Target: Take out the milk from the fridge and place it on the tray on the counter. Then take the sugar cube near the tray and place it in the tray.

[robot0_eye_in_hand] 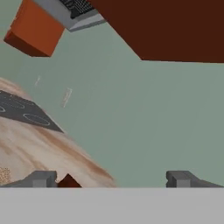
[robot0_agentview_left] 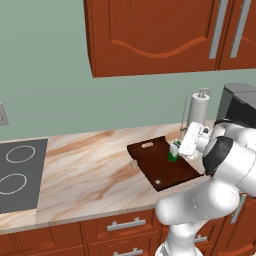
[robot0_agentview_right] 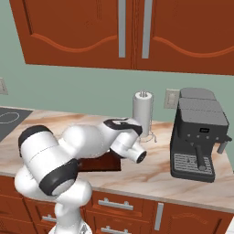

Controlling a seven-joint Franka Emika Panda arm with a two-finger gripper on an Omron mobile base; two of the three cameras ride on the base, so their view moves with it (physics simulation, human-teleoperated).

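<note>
A: Items, largest first?

B: Counter (robot0_agentview_left: 90, 165): beige marble-look top with orange-brown veins, over reddish drawers. A grey stovetop (robot0_agentview_left: 17, 172) is set at its left end; a dark coffee machine (robot0_agentview_right: 199, 135) and a white paper-towel roll (robot0_agentview_right: 142, 112) are stood at its right.

A: Next?

B: Tray (robot0_agentview_left: 160, 172): flat, dark brown, laid at an angle on the counter, slot handle at the far end. In the right base view it is mostly covered by the arm.

A: The milk?

B: Milk (robot0_agentview_left: 174, 151): small white bottle with green at its base, seen upright on the right part of the tray, just beside the hand. It is judged already delivered.

A: The gripper?

B: Gripper (robot0_eye_in_hand: 111, 178): the fingers are spread wide in the hand view, and nothing is seen between them. The bottle is taken as released.

A: Smallest?

B: Sugar cube (robot0_agentview_left: 133, 163): a tiny pale speck is made out on the counter, just beside the tray's left edge. Its outline is too small to be confirmed.

A: How is the step in hand done well?

B: The hand should be drawn clear of the bottle without brushing it, since a light, narrow bottle would likely be toppled by a sideways nudge. The open fingers should then be brought down squarely over the cube and closed gently, as so small a piece is easily pushed aside.
</note>
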